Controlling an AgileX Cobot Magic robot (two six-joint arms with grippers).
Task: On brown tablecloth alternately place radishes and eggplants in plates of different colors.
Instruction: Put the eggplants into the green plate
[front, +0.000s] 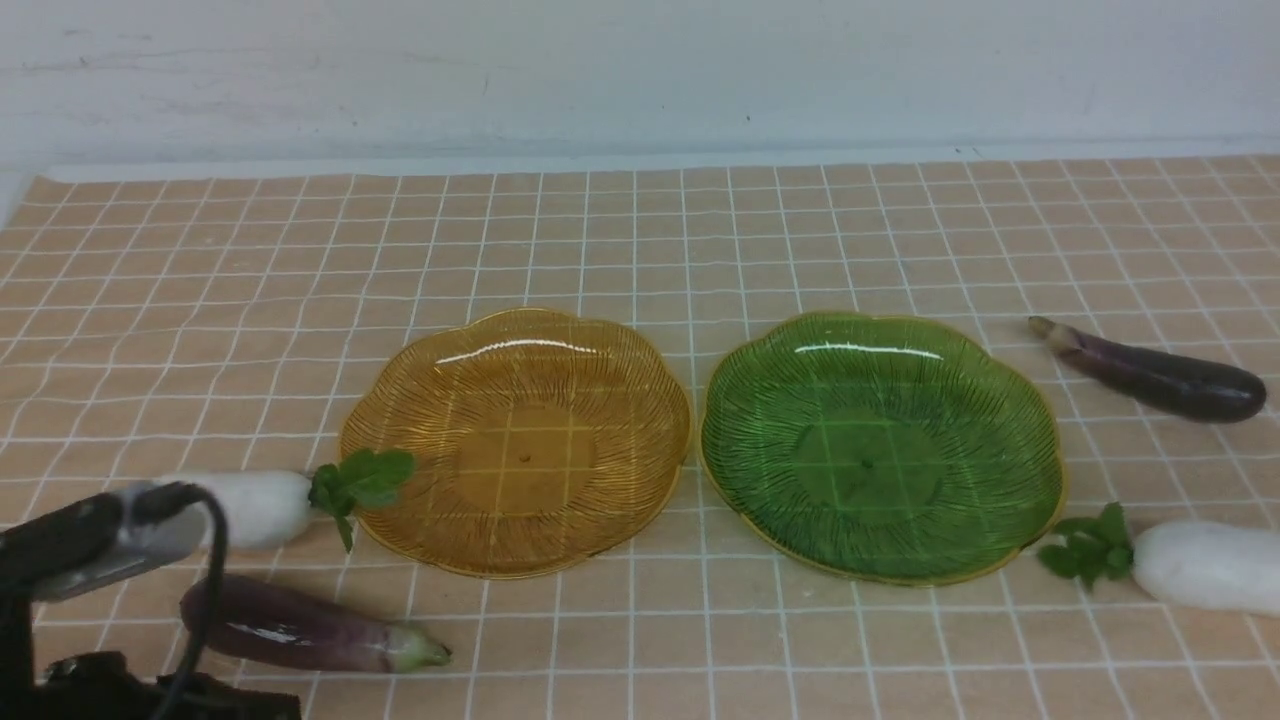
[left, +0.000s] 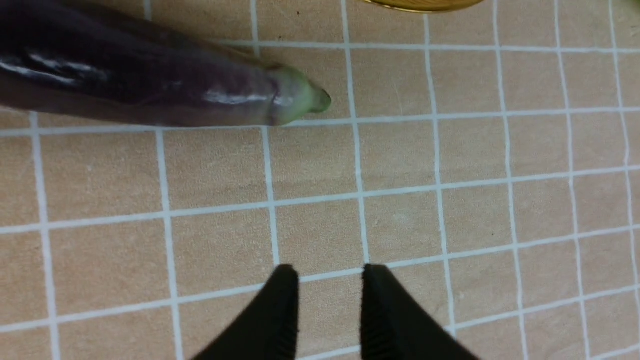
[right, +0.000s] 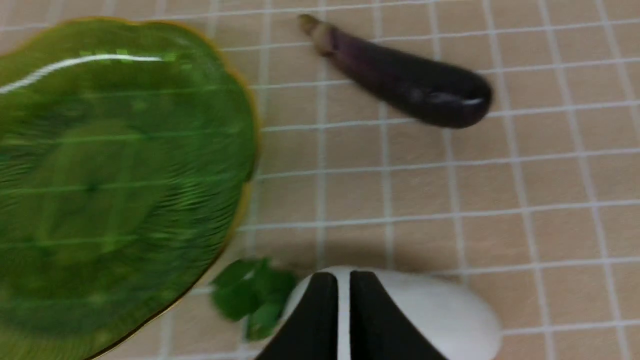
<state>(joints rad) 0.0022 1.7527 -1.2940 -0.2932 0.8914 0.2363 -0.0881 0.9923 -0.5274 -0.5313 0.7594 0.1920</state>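
Observation:
On the brown tablecloth (front: 640, 230) the amber plate (front: 515, 440) and the green plate (front: 880, 445) lie side by side, both empty. One radish (front: 255, 505) lies left of the amber plate, and the green-capped eggplant (front: 300, 630) lies in front of it. The other eggplant (front: 1160, 375) and radish (front: 1200, 565) lie right of the green plate. My left gripper (left: 330, 272) is open and empty over bare cloth, a short way from the eggplant's cap (left: 295, 95). My right gripper (right: 343, 277) is partly open and sits just above the right radish (right: 450, 310), not gripping it.
My left arm's wrist (front: 80, 540) and its cable show at the front view's lower left, hiding part of the left radish. The table's far edge meets a white wall (front: 640, 80). The right arm does not show in the front view.

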